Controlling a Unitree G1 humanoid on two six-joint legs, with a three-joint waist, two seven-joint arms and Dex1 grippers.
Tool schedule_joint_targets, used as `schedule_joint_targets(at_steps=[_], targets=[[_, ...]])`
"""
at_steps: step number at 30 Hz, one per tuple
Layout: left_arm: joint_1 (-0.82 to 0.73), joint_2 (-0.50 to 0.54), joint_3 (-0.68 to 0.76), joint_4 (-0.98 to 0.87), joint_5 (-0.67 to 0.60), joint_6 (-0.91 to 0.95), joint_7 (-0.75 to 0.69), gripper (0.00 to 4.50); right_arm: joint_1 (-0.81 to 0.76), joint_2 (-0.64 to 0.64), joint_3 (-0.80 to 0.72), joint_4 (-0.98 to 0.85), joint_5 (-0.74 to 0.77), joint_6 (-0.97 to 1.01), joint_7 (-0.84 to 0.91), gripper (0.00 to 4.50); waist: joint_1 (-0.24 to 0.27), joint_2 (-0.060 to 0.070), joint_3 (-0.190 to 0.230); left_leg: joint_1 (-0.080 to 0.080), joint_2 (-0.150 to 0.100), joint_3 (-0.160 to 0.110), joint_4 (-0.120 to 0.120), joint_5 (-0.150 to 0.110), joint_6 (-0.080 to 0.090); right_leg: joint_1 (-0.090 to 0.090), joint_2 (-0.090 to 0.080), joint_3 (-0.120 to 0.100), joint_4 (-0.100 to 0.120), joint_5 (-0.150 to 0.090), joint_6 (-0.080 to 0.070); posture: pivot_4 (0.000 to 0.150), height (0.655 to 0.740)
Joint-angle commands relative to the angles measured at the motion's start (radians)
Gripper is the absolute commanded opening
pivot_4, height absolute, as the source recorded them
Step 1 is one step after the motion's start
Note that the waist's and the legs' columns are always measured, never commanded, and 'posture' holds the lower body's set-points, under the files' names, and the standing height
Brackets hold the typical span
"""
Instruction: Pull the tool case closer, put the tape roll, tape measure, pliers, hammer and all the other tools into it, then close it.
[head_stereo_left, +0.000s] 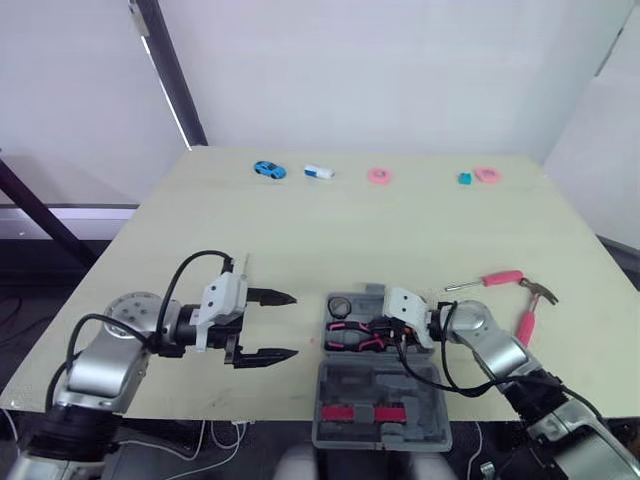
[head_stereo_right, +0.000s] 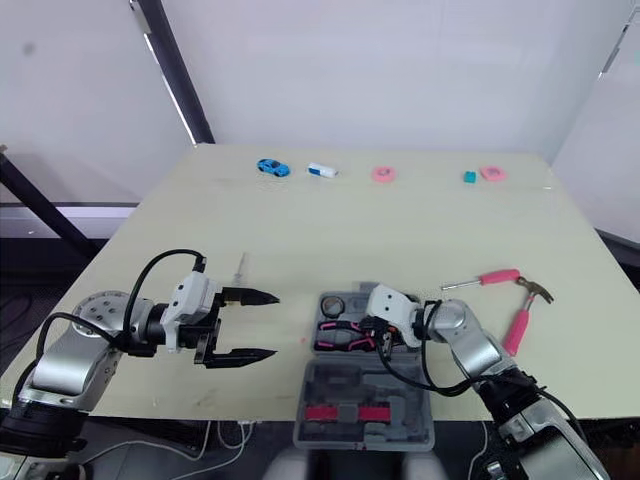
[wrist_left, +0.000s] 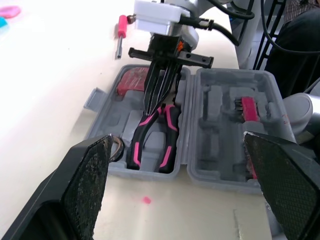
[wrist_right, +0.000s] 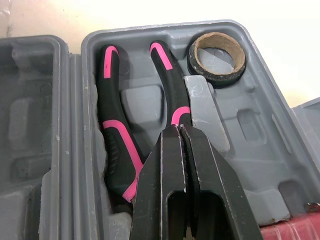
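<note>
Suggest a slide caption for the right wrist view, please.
Shut right gripper over pliers lying in open tool case, beside tape roll.

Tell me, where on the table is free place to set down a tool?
The middle of the table is bare, between the far row starting at the toy car and the tool case. A narrow strip lies between the open left gripper and the case. Crowded: right of the case, with the screwdriver and hammer.

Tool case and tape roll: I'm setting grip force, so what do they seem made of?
Tool case: probably moulded grey plastic, matte, judging by its formed recesses. Tape roll: dark tape on a dull brown core, likely cardboard.
</note>
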Motion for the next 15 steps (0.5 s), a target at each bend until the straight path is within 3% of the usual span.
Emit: schedule_joint_targets(at_steps=[1,5,10,13,15], targets=[[0.01,0.003,0.031,-0.039,-0.021,-0.01,0.009,4.5,0.062,-0.018,0.13,0.221,-0.133,0.121,0.005,0.08,0.0,-0.001,-0.009,0.002,0.001,-0.001,0.0,0.0,0.0,0.001,0.0,0.0,0.0,0.0,0.0,0.15,0.74],[0.02,0.0,0.029,-0.045,-0.022,-0.005,0.018,4.5,0.058,-0.001,0.117,0.246,-0.137,0.085,-0.016,0.08,-0.001,-0.001,-0.015,0.016,0.006,0.0,-0.003,0.0,-0.001,0.011,-0.003,0.003,-0.001,-0.003,0.003,0.15,0.74],[0.03,-0.008,0.045,-0.054,-0.019,0.015,0.069,4.5,0.082,0.027,-0.048,-0.014,0.018,0.065,-0.036,0.08,0.0,0.002,-0.015,0.017,0.006,0.001,-0.007,-0.003,-0.005,0.009,-0.009,0.004,-0.001,-0.003,0.001,0.15,0.74],[0.038,-0.018,0.054,-0.056,-0.019,0.013,0.095,4.5,0.113,0.017,-0.123,-0.184,0.087,0.031,-0.031,0.08,0.001,0.008,-0.007,0.011,0.005,0.002,-0.009,-0.001,-0.001,0.004,-0.011,0.003,-0.002,-0.002,-0.002,0.15,0.74],[0.042,-0.027,0.06,-0.057,-0.02,0.009,0.11,4.5,0.134,0.015,-0.158,-0.248,0.121,0.04,-0.042,0.08,0.0,0.008,-0.007,-0.01,0.001,0.002,-0.009,0.0,-0.001,-0.017,-0.006,0.004,0.001,-0.001,-0.002,0.15,0.74]])
